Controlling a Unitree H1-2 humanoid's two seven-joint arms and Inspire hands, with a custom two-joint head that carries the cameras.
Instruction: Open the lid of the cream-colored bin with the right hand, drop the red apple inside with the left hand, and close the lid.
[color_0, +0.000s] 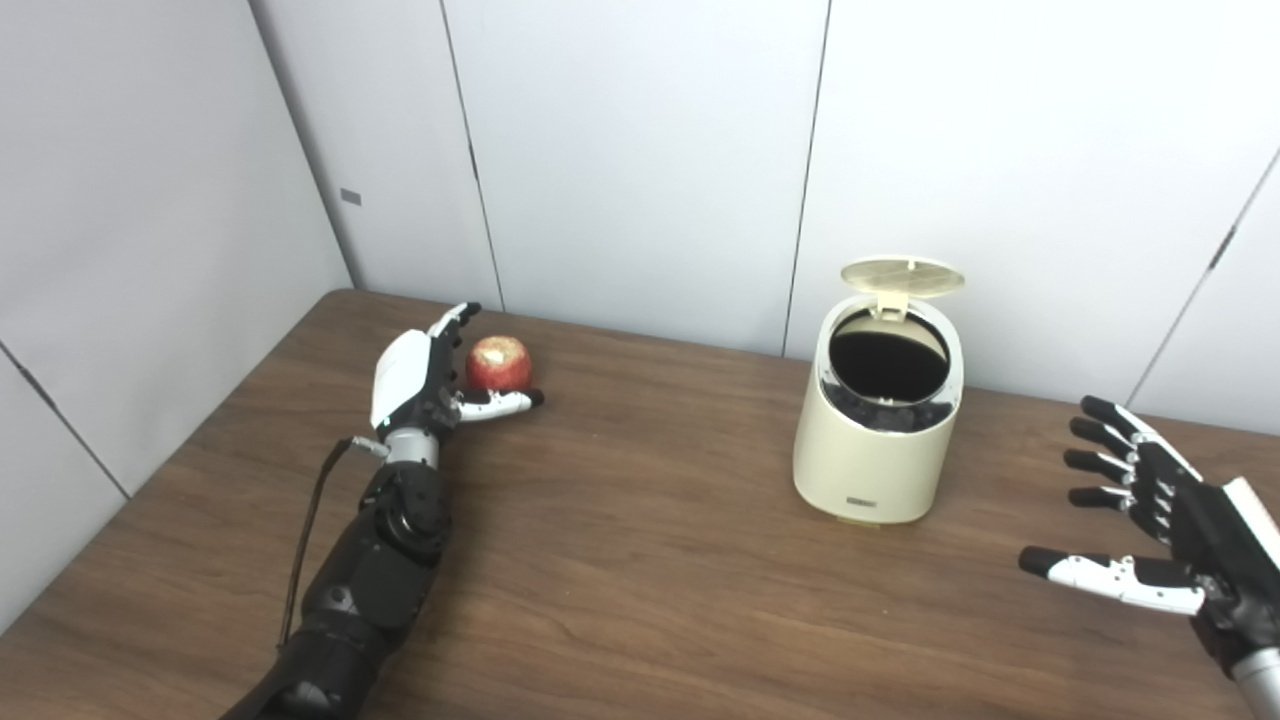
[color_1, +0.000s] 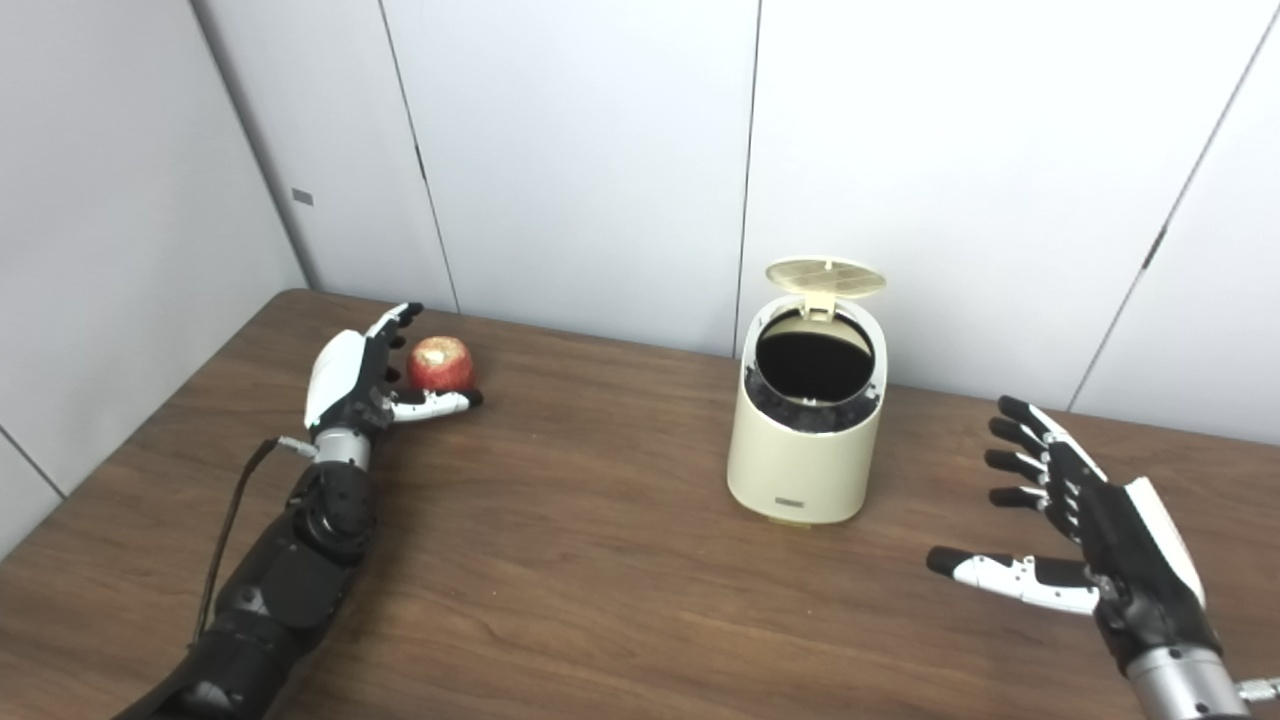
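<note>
Brown wooden bench (color_0: 640, 560): right hand (color_0: 1160, 530) nearest, fingers spread, holding nothing; cream-colored bin (color_0: 880, 420) mid-bench, lid (color_0: 902, 277) raised; left hand (color_0: 425, 375) farther left, fingers apart, cupping beside the red apple (color_0: 497, 363) resting on the bench.

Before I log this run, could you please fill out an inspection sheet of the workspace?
Surface: brown wood-grain table, no damage seen.
Job's things: cream-colored bin upright, lid raised; red apple on the table, far left.
Clutter: nothing seen.
Hands: left hand open, cupped beside the apple; right hand open, fingers spread, apart from the bin.
Cables: black cable along the left forearm.
Surroundings: pale wall panels behind and to the left.
</note>
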